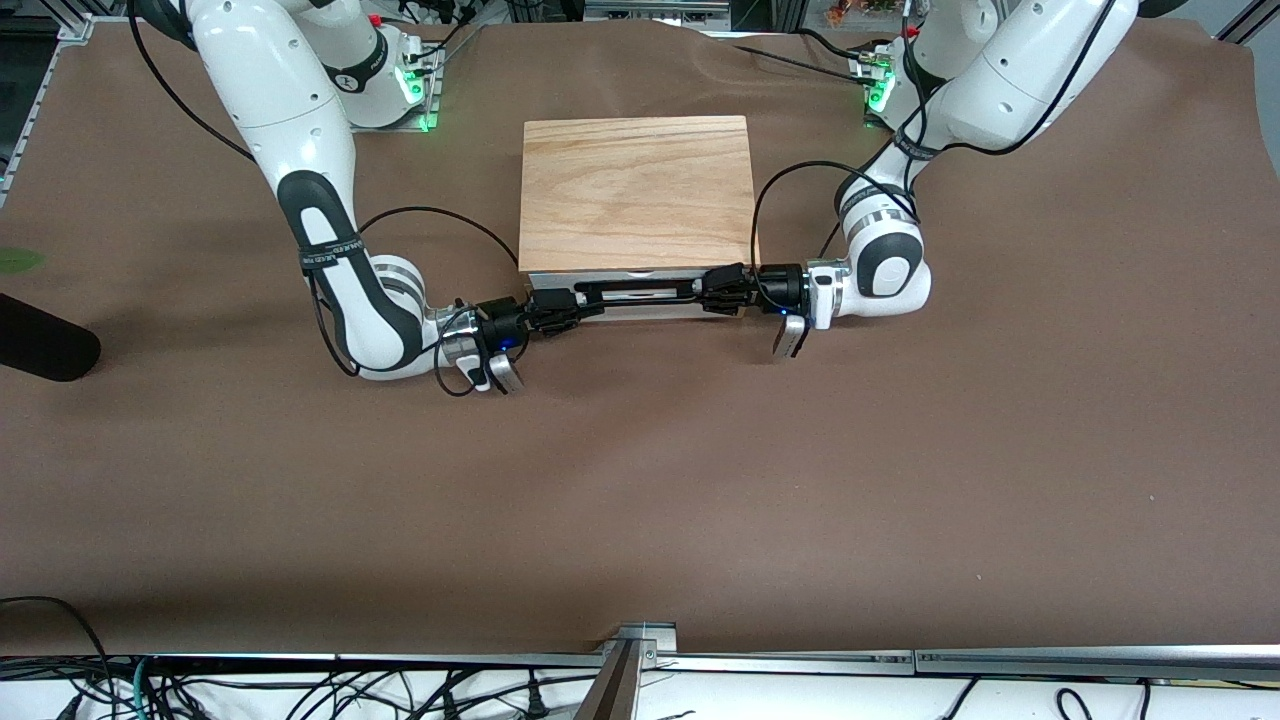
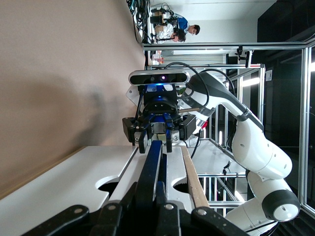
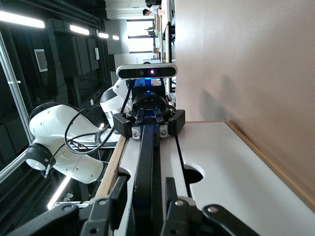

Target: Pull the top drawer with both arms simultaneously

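Observation:
The top drawer's white front (image 1: 650, 310) sits under the front edge of the wood-grain cabinet top (image 1: 635, 190). Its black bar handle (image 1: 640, 290) runs across it. My left gripper (image 1: 703, 287) is at the handle's end toward the left arm. In the left wrist view it (image 2: 147, 196) is shut on the handle (image 2: 150, 167). My right gripper (image 1: 580, 300) is at the other end. In the right wrist view it (image 3: 146, 196) straddles the handle (image 3: 145, 157), with thin white gaps at both fingers (image 3: 172, 194). Each wrist view shows the other gripper farther along the bar.
The cabinet stands mid-table on brown cloth (image 1: 640, 500). The plain white lower panel (image 2: 59, 191) lies below the drawer front. A black object (image 1: 40, 345) lies at the right arm's end of the table. Metal rails and cables run along the edge nearest the camera.

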`<state>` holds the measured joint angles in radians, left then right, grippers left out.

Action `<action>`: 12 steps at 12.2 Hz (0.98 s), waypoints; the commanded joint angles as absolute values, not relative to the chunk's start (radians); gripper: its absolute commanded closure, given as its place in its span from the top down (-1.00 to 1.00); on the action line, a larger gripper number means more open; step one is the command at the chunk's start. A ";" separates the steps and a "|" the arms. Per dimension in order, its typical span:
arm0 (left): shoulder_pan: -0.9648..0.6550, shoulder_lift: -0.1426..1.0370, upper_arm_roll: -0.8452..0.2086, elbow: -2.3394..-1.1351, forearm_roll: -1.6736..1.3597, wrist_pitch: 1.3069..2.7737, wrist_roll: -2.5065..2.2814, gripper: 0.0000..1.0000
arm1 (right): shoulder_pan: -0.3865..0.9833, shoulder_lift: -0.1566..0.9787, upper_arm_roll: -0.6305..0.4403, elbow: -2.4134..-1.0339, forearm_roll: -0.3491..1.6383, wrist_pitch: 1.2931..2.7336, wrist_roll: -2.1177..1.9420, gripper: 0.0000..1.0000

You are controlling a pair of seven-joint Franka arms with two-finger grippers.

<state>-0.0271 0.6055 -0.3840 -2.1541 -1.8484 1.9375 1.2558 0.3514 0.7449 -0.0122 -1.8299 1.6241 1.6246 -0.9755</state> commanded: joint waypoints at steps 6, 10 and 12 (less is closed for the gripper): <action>-0.037 0.629 -0.402 -2.172 -1.859 1.925 1.312 -1.00 | 0.360 0.730 -0.011 -1.836 1.638 1.638 -0.983 -0.53; -0.037 0.629 -0.402 -2.172 -1.859 1.925 1.310 -1.00 | 0.360 0.730 -0.009 -1.835 1.640 1.640 -0.983 -0.72; -0.037 0.629 -0.400 -2.172 -1.859 1.925 1.307 -1.00 | 0.357 0.732 -0.011 -1.830 1.643 1.641 -0.983 -0.72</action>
<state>-0.0259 0.6089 -0.3841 -2.1527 -1.8484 1.9344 1.2548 0.3542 0.7434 -0.0124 -1.8293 1.6267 1.6238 -0.9938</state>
